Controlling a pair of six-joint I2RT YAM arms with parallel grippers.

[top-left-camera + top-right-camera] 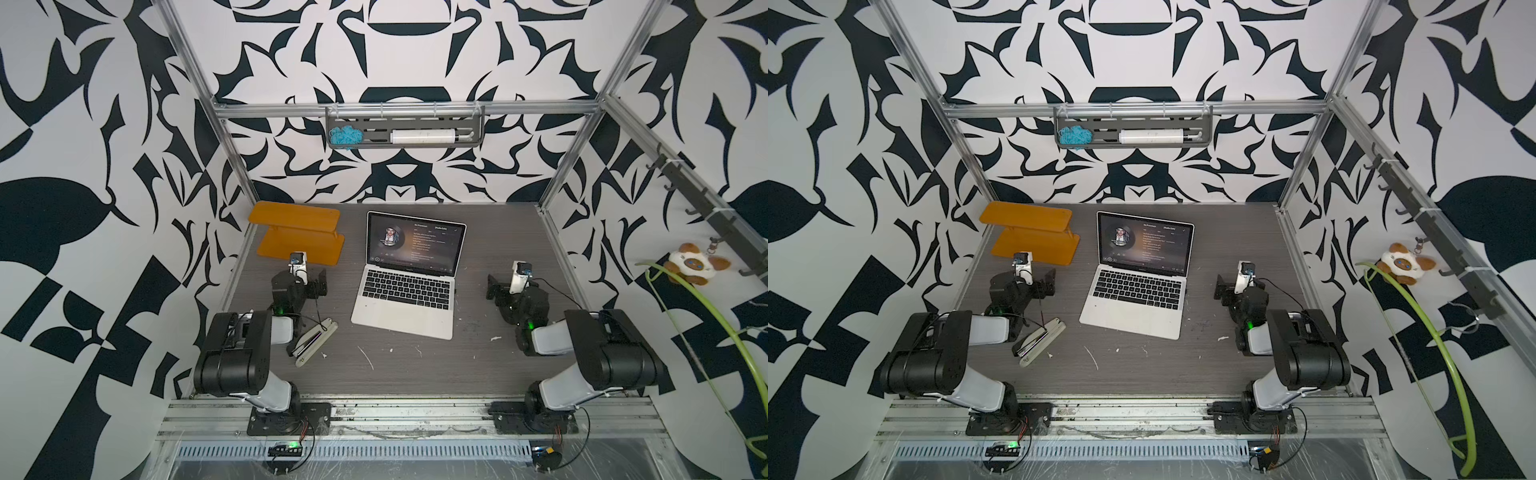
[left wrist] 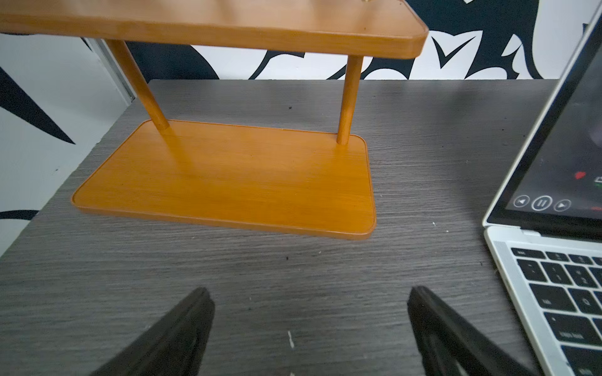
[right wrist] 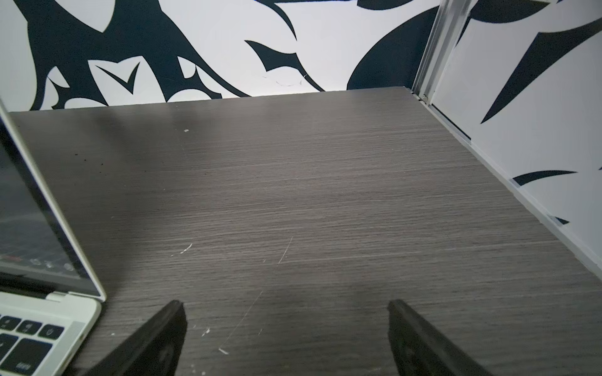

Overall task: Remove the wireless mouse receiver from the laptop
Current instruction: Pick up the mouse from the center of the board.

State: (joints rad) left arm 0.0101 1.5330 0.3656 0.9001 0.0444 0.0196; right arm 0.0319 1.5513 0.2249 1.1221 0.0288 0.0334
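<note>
Left wrist view shows the laptop (image 2: 503, 257) edge nearest the left gripper (image 2: 309, 293), which is spread wide and empty. The right wrist view shows the opposite edge beside the right gripper (image 3: 286, 304), equally wide and empty. No view reveals the wireless mouse receiver, so its port is unclear. It is probably tiny, light, stiff and slick: pinch the protruding stub and pull straight outward.
</note>
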